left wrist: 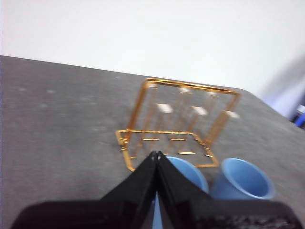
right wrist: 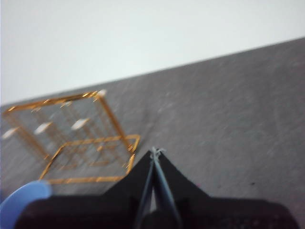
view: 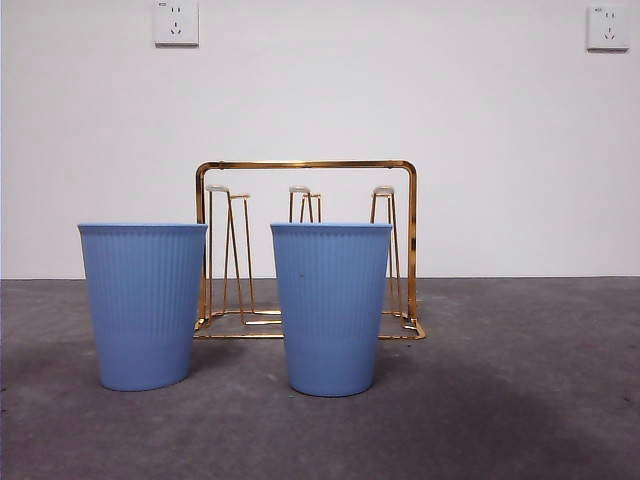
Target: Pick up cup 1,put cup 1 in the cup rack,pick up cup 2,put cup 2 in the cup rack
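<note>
Two light blue ribbed cups stand upright on the grey table in front of the gold wire cup rack (view: pixel 306 250). Cup 1 (view: pixel 330 310), with a tiny dark speck on its wall, is in the middle. Cup 2 (view: pixel 143 305) is to its left. Neither gripper shows in the front view. In the left wrist view my left gripper (left wrist: pixel 156 153) is shut and empty, raised above cup 2 (left wrist: pixel 190 172), with cup 1 (left wrist: pixel 243 179) beside it and the rack (left wrist: pixel 176 114) beyond. My right gripper (right wrist: pixel 155 151) is shut and empty, with the rack (right wrist: pixel 76 138) and a cup rim (right wrist: pixel 21 200) off to one side.
A white wall with two sockets (view: pixel 176 22) stands behind the table. Grey table surface (view: pixel 520 380) stretches to the right of the cups and in front of them.
</note>
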